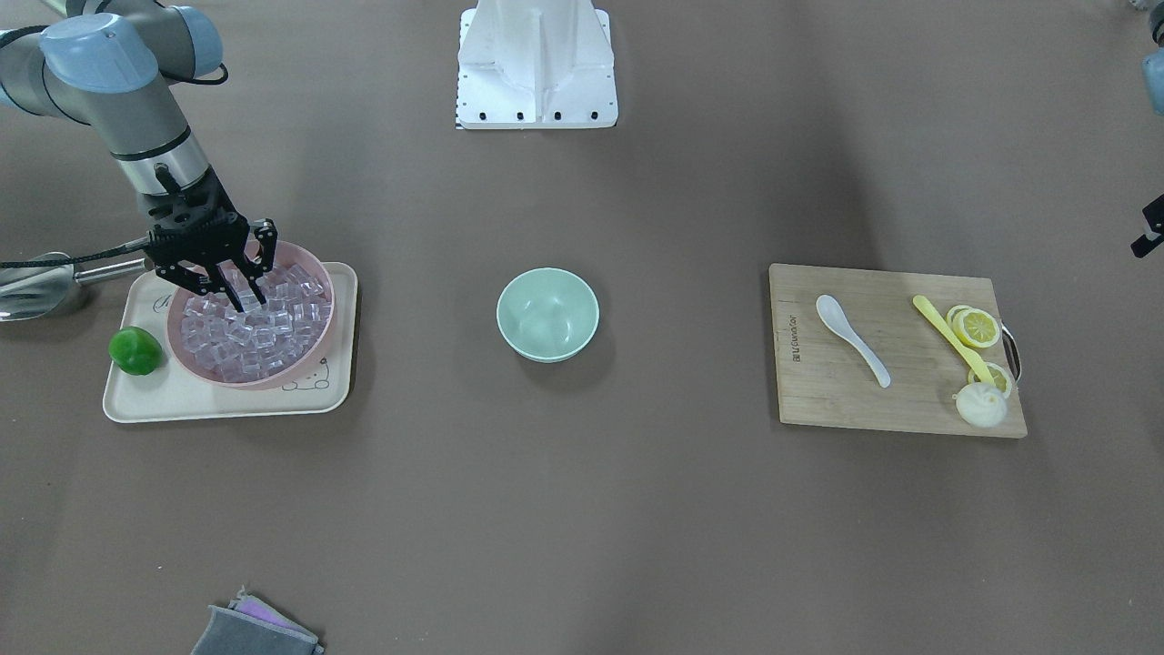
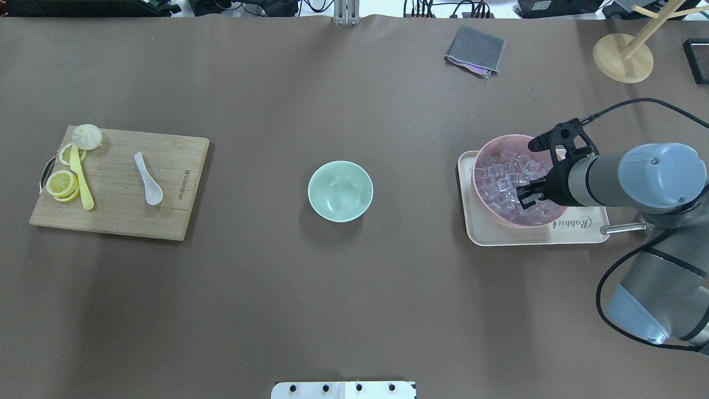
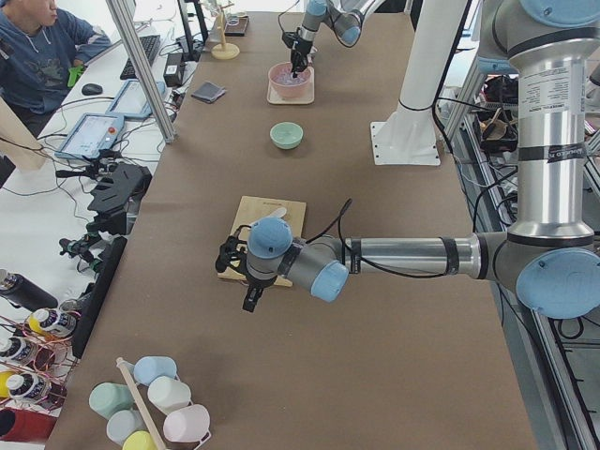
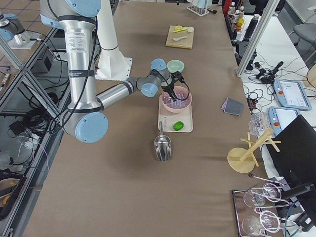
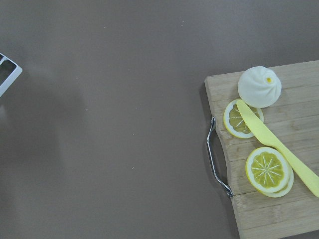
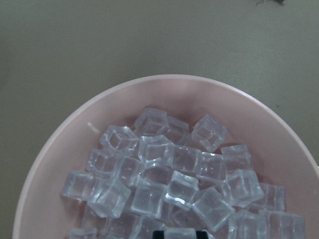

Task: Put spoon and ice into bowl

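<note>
The white spoon (image 1: 850, 337) lies on the wooden cutting board (image 1: 818, 391), also in the overhead view (image 2: 148, 180). The mint-green bowl (image 1: 547, 314) stands empty at the table's middle (image 2: 340, 191). Many clear ice cubes (image 6: 182, 189) fill a pink bowl (image 1: 314, 273). My right gripper (image 1: 248, 302) reaches down into the pink bowl, its fingertips drawn in on one ice cube among the pile. My left gripper (image 3: 246, 286) hovers off the outer end of the cutting board. Its fingers are wide open.
The pink bowl sits on a cream tray (image 1: 227, 400) with a green lime (image 1: 136, 351). A metal scoop (image 1: 36, 287) lies beside the tray. A yellow knife (image 1: 950, 337), lemon slices (image 1: 978, 327) and a white bun (image 1: 982, 405) share the board. A grey cloth (image 2: 475, 51) lies far off.
</note>
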